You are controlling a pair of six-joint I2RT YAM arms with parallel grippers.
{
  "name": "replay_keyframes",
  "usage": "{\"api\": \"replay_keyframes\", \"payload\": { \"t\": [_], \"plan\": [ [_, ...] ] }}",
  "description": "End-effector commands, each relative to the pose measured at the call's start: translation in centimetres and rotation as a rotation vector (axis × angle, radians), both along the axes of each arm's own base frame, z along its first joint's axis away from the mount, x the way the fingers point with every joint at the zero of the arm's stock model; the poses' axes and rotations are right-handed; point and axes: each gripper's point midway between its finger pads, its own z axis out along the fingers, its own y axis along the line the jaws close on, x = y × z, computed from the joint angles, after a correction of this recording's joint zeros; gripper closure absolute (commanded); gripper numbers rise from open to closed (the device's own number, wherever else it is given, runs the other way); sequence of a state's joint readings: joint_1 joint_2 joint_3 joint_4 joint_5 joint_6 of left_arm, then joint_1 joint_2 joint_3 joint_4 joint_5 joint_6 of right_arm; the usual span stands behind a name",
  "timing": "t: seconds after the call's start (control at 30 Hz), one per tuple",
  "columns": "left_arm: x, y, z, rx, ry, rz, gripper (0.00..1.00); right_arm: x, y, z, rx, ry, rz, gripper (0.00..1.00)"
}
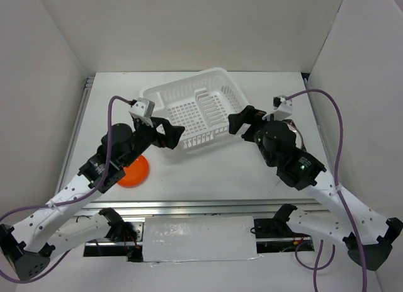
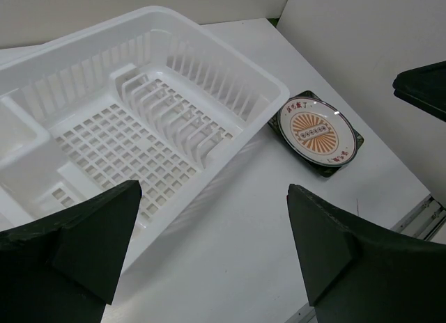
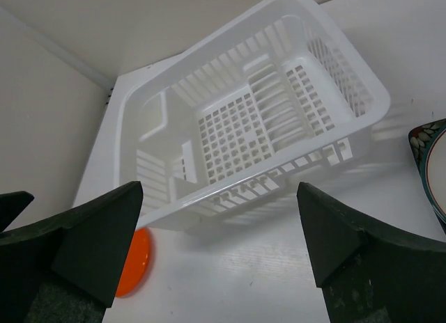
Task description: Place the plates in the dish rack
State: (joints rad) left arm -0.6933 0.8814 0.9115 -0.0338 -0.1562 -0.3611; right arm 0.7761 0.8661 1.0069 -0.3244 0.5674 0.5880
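The white dish rack [image 1: 195, 112] stands at the back middle of the table, with nothing in it; it also shows in the left wrist view [image 2: 139, 114] and the right wrist view [image 3: 251, 114]. The small orange plate [image 1: 135, 171] lies flat at the front left, half under my left arm. The white sunburst plate [image 2: 317, 128] rests on the dark square plate [image 2: 353, 140], right of the rack. In the top view my right arm hides most of both. My left gripper [image 1: 176, 136] is open and empty by the rack's front left side. My right gripper [image 1: 239, 119] is open and empty by its front right corner.
White walls close in the table on the left, back and right. A metal rail [image 1: 201, 207] runs along the front edge by the arm bases. The right gripper's dark finger [image 2: 421, 86] shows at the right edge of the left wrist view.
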Motion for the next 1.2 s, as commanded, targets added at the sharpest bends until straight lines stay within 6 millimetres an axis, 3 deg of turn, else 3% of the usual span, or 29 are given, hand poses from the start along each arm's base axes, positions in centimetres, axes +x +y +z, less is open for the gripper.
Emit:
{"api": "replay_keyframes", "payload": {
  "t": [0.0,0.17,0.2,0.23,0.47,0.57,0.63,0.7,0.73,0.8,0.83,0.87,0.9,0.93,0.97,1.17],
  "plan": [
    [-0.3,0.3,2.3,-0.031,-0.071,0.001,0.01,0.3,-0.3,1.5,0.058,-0.042,-0.034,0.0],
    [-0.6,0.8,2.4,-0.041,-0.079,0.01,0.01,-0.2,-1.4,2.1,0.218,-0.097,-0.088,0.0],
    [-0.6,0.8,2.3,-0.039,-0.079,0.012,0.0,-0.4,-1.8,3.2,0.295,-0.144,-0.092,0.0],
    [-0.6,0.8,2.3,-0.039,-0.079,0.013,0.01,-0.4,-1.5,1.7,0.278,-0.14,-0.078,0.0],
    [-0.8,1.2,1.9,-0.04,-0.072,0.024,0.0,-0.2,-2.4,0.9,0.191,-0.15,-0.101,0.0],
    [-0.9,1.3,1.9,-0.051,-0.075,0.026,0.01,0.6,-3.5,2.0,0.153,-0.081,-0.155,0.0],
    [-1.0,1.3,1.7,-0.058,-0.072,0.023,0.0,1.6,-6.1,1.9,0.151,-0.052,-0.289,0.03],
    [-1.1,1.2,1.7,-0.07,-0.074,0.016,0.01,2.2,-9.2,0.6,0.188,-0.002,-0.418,0.08],
    [-1.1,1.1,1.4,-0.068,-0.069,0.013,0.01,2.4,-9.2,0.0,0.212,0.017,-0.386,0.13],
    [-1.2,1.2,1.4,-0.074,-0.067,0.014,0.02,2.5,-10.7,-1.4,0.272,0.016,-0.385,0.15],
    [-1.2,1.3,1.3,-0.074,-0.064,0.018,0.02,2.7,-12.1,-1.2,0.324,-0.012,-0.378,0.16],
    [-1.3,1.4,1.4,-0.08,-0.065,0.022,0.02,2.9,-12.9,-3.4,0.339,0.027,-0.39,0.16],
    [-1.3,1.5,1.5,-0.081,-0.066,0.025,0.02,3.0,-13.7,-4.3,0.358,0.043,-0.4,0.16],
    [-1.4,1.5,1.5,-0.085,-0.066,0.027,0.02,3.1,-16.2,-5.3,0.378,0.059,-0.473,0.16],
    [-1.4,1.6,1.5,-0.09,-0.067,0.03,0.02,3.1,-16.4,-7.2,0.401,0.109,-0.456,0.16],
    [-1.4,2.9,1.4,-0.117,-0.066,0.091,0.04,2.3,-17.1,-12.1,0.529,0.149,-0.47,0.17]
  ]
}}
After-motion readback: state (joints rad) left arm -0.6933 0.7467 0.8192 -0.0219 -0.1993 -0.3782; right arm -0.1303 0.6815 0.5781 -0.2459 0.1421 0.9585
